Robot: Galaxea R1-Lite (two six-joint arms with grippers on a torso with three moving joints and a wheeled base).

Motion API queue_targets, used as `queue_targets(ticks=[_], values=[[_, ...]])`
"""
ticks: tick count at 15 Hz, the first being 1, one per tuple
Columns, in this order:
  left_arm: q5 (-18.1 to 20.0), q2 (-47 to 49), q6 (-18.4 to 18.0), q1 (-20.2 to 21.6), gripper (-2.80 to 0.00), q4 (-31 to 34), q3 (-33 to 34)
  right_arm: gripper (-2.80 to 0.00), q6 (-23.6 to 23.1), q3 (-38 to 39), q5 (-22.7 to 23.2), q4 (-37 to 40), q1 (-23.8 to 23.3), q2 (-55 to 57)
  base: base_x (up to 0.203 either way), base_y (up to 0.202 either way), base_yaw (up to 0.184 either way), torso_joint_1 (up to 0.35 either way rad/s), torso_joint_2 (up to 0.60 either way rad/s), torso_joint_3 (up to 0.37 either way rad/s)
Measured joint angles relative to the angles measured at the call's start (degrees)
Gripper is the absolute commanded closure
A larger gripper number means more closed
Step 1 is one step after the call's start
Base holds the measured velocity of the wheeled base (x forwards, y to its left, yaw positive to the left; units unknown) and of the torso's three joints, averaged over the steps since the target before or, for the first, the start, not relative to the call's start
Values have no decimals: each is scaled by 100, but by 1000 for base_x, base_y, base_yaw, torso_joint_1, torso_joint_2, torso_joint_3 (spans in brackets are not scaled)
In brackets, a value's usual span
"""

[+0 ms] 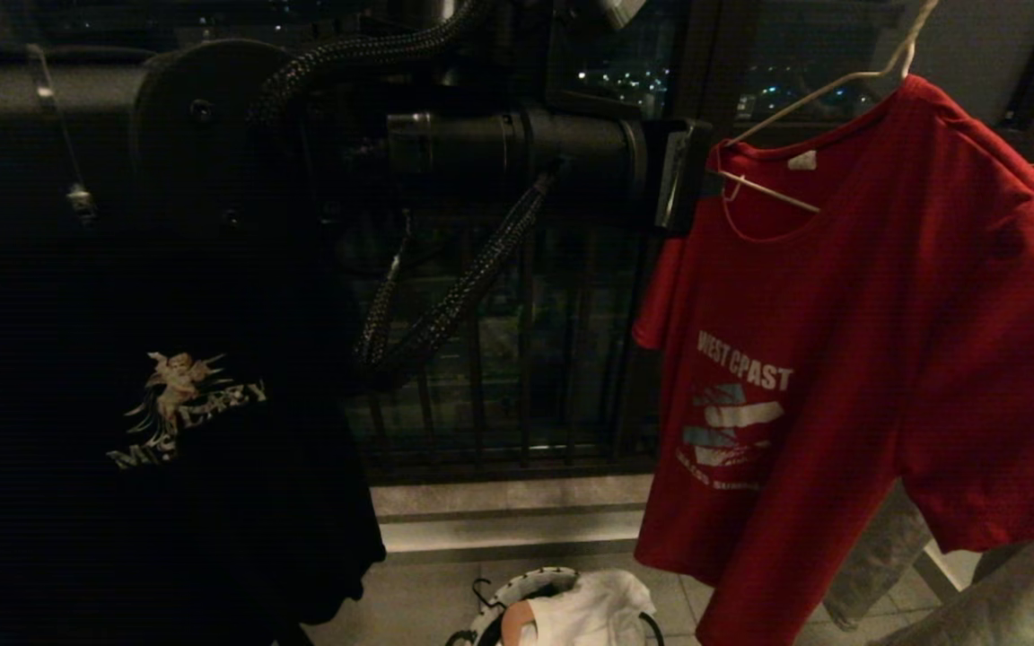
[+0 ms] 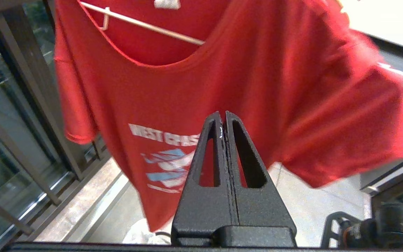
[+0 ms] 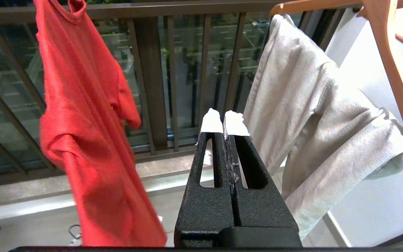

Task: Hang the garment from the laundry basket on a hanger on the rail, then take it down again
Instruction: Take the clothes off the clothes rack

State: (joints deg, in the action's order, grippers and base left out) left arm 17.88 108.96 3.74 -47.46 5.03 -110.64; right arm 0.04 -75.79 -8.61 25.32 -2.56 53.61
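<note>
Hanging lengthwise downward on the hanger [image 1: 827, 85], garment [image 1: 849, 359] faces the empty, closed left gripper [image 2: 223, 117]

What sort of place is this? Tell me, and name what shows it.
Probably a home balcony or laundry nook at night: red T-shirt on a thin white wire hanger, dark metal railing before glass, round patterned-rim laundry basket on tiles.

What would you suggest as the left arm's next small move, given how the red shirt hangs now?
Probably keep the left gripper shut and ease it back, away from the shirt. The red shirt already hangs on the white wire hanger, and both grippers are shut and empty, the right gripper beside a grey garment.
</note>
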Motion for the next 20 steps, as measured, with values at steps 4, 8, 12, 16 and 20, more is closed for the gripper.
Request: queue_targets(ticks=[4, 8, 12, 16, 20], values=[[-269, 48, -28, -39, 0, 52, 173, 0, -478, 233, 7, 100, 2, -194, 0, 0, 0, 0, 0, 0], [-808, -153, -22, -28, 0, 43, 1027, 0, -492, 239, 39, 839, 0, -385, 0, 0, 0, 0, 0, 0], [-1457, -396, 17, 91, 0, 41, 1990, 0, -546, 259, 214, 1356, 24, -439, 0, 0, 0, 0, 0, 0], [-1730, -736, 232, 565, 0, 4, 2933, 0, -1093, 565, 832, 1580, 35, -716, 0, 0, 0, 0, 0, 0], [-1772, -1128, 501, 941, 0, 16, 3301, -280, -1228, 839, 1028, 1616, 4, -975, 0, 0, 0, 0, 0, 0]])
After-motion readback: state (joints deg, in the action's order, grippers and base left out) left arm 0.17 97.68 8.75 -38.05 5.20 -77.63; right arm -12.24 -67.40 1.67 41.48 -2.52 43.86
